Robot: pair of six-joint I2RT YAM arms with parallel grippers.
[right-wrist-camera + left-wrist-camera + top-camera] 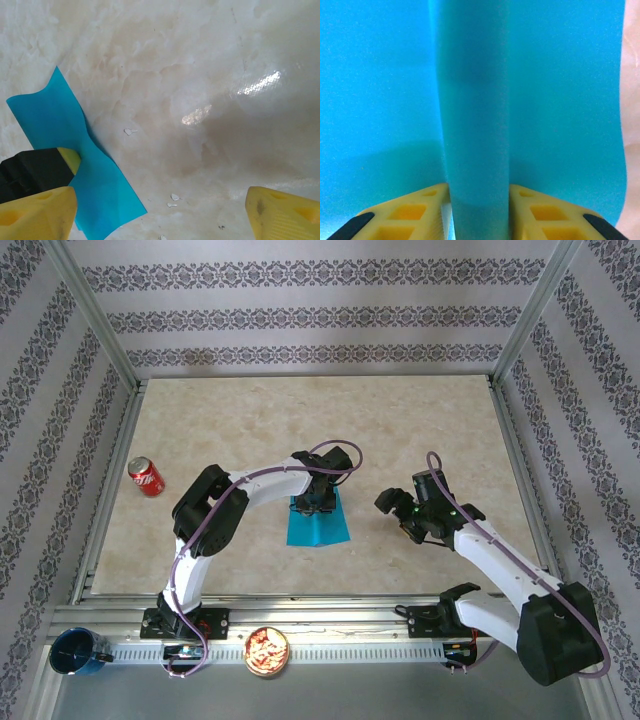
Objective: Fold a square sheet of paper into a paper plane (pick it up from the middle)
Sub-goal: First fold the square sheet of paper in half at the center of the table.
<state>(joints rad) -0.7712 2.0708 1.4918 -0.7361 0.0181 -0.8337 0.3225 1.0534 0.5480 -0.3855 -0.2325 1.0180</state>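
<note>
So here's where we're at. The square sheet of paper [320, 528] is down on the counter [300, 420], well to the right of the red soda can [146, 477]. Our left end effector [312, 502] sits right on top of it and has a raised ridge of the paper pinched between its fingers. In the left wrist view that hump fills the whole gap between them, with the rest of the sheet spreading out either side. The right end effector [398, 514] hangs farther from the can, past the sheet, spread wide with nothing in it.

What we're worried about:

- The pinch looks close to the sheet's middle, though the arm hides part of it from above, so we can't swear to it. If it's off-centre, we'd expect the sheet to hang lopsided once lifted and skew every fold after that.
- It's thin stuff. If the ridge gets squeezed too hard, we'll probably get a sharp crease where no plane fold belongs. Too soft and it could slide out on the way up.
- In the right wrist view the sheet's edges look wavy rather than flat. They could drag on the counter or buckle more when the paper gets pulled.
- The two end effectors are near each other. If the right one comes in to help, they could bump, or it could trap the sheet and tear it.

We can't see any plane folds, so we reckon it's early days.
</note>
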